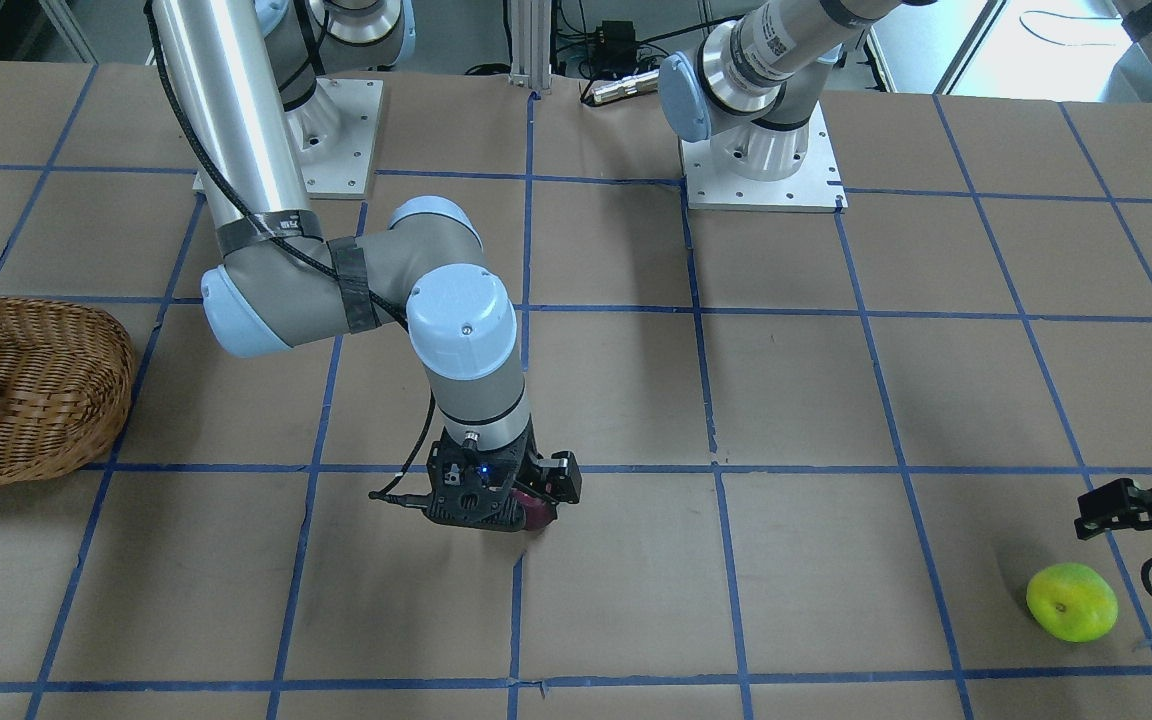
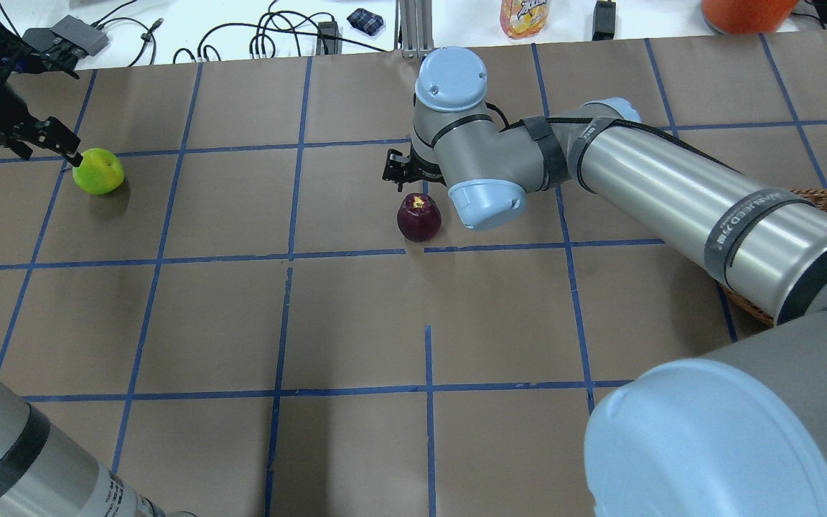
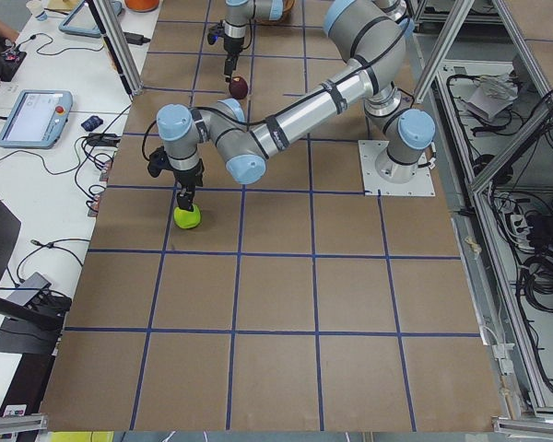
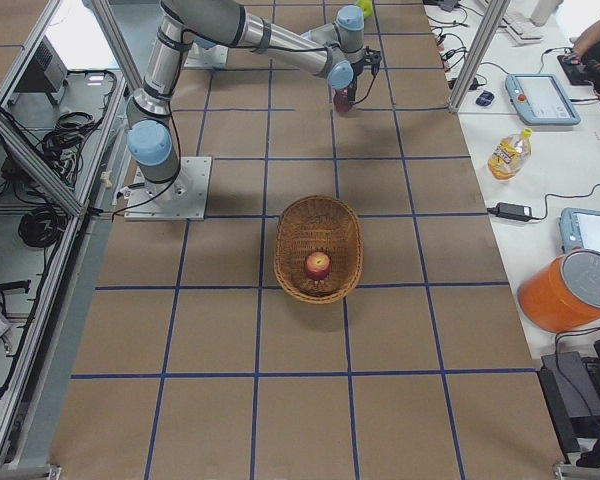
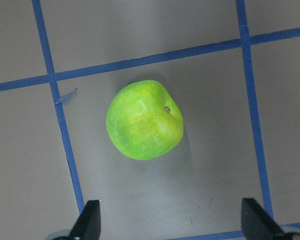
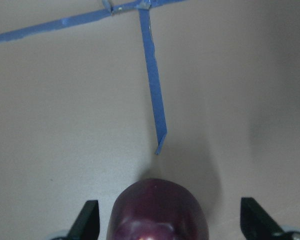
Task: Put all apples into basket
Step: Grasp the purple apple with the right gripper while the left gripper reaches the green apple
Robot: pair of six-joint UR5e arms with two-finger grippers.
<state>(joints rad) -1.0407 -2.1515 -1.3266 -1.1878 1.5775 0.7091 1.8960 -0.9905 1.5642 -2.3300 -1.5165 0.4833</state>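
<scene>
Right gripper is down over the purple apple, well away from the basket. Jaws are spread, one finger on each side of the fruit, neither touching it. The left gripper is wide open too, above the green apple, which is the farthest from the basket and sits ahead of the fingers, not between them. The red apple lies inside the basket.

These look firm, smooth-skinned and round, so probably slick and keen to roll. I'd close across the widest middle, clear of the stem dimple, with moderate squeeze.

The basket is low-rimmed and wide, with bare weave beyond the red one. The green apple lies near a table edge, so a nudge could send it off.
</scene>
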